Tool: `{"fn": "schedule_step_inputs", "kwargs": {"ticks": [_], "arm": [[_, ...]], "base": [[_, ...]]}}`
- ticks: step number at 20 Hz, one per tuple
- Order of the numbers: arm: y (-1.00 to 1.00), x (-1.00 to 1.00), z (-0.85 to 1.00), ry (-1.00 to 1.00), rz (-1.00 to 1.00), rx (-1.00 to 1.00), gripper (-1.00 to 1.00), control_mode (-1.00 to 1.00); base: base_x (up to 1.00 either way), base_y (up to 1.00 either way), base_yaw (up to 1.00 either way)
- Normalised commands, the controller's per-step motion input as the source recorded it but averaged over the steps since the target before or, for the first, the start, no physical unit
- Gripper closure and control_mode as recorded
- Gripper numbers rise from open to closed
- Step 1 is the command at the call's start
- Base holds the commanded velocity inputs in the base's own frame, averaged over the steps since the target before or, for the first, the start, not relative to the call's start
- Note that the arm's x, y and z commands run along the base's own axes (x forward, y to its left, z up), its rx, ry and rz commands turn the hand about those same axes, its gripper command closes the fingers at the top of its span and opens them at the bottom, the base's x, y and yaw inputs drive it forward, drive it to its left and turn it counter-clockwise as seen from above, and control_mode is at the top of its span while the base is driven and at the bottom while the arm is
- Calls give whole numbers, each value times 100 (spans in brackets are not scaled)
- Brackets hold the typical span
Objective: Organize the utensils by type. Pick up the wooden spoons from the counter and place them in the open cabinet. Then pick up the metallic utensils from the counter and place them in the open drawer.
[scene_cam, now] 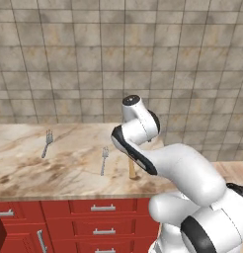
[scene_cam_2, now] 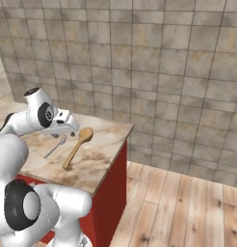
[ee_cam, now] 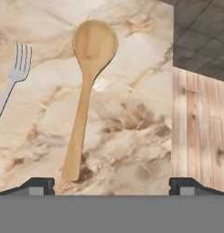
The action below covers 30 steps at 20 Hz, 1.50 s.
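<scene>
Left base view: wooden spoon mostly hidden behind arm; forks, two, on bench. Hand released, empty.

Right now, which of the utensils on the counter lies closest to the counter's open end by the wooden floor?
The wooden spoon: tan, thicker and longer than the two grey forks, which lie farther along the counter from that end.

Arm bent forward, gripper wide open, empty
</scene>
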Motion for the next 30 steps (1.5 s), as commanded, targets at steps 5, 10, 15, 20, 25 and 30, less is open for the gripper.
{"fn": "schedule_step_inputs", "kwargs": {"ticks": [5, 10, 15, 20, 25, 30], "arm": [[0, 18, -28, 0, 0, 2, -100, -100], [0, 17, -28, 2, 0, 5, -100, -100], [0, 12, -34, 2, 0, 4, -100, -100], [0, 14, -32, 1, 0, 2, -100, -100], [0, 11, -31, 0, 0, 1, -100, -100], [0, 12, -27, 0, 0, 0, -100, -100]], "base": [[0, 0, 0], [0, 0, 0], [0, 0, 0], [0, 0, 0], [0, 0, 0], [0, 0, 0]]}}
